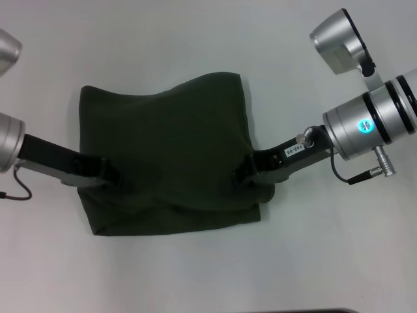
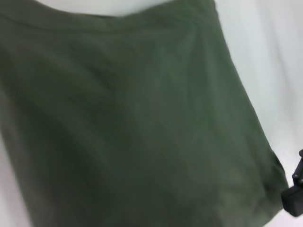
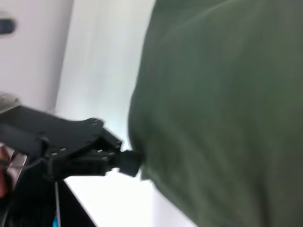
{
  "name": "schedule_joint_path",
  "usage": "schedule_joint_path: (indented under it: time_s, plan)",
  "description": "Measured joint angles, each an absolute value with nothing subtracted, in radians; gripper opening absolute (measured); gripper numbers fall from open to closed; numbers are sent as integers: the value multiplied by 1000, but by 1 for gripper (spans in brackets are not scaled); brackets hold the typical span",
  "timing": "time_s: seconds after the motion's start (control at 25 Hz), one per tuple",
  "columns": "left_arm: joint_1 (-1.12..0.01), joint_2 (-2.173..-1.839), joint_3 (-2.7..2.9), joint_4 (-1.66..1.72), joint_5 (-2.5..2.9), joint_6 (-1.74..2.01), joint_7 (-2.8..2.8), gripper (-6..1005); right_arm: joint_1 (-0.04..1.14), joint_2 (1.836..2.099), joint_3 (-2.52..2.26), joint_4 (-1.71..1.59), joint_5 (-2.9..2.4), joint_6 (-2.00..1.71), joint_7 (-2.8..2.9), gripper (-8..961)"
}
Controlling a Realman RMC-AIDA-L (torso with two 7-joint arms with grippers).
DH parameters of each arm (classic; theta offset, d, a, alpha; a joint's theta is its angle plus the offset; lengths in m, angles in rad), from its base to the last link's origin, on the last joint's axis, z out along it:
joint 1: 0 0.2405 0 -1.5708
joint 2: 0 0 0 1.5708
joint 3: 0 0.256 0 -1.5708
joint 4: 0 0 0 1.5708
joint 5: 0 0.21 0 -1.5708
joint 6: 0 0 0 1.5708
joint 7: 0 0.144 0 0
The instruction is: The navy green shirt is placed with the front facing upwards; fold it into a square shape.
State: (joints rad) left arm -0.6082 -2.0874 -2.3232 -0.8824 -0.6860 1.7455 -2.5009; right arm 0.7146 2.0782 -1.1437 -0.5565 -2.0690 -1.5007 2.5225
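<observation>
The shirt (image 1: 166, 153) lies in the middle of the white tabletop (image 1: 195, 39). It is already folded into a fat block with the plain green side up. The left claw (image 1: 109, 171) is pinching the shirt's left edge. The right claw (image 1: 247, 171) is pinching the right edge. Both look closed on the cloth.

What could go wrong? The top layer looks puffy and lifted in the middle. If one claw lets go first, or pulls harder than the other, the fold could slide crooked or flop open. The near right corner already sticks out a bit, so the square may end up lopsided.

The block is a little wider than it is deep, so its long way runs left to right. The far edge is wavy and tips up toward the right.
</observation>
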Motion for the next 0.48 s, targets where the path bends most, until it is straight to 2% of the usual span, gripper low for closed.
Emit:
schedule_joint_path:
  time_s: [0.2, 0.48]
  plan:
    - [-620, -2108, -2293, -869, -671, 1731, -2498, 5, 729, 2086, -1164, -538, -2075, -1515, 2509, 2]
    - [-619, -2100, -2278, -849, -619, 1690, -2522, 5, 704, 2070, -1163, -519, -2148, -1491, 2534, 3]
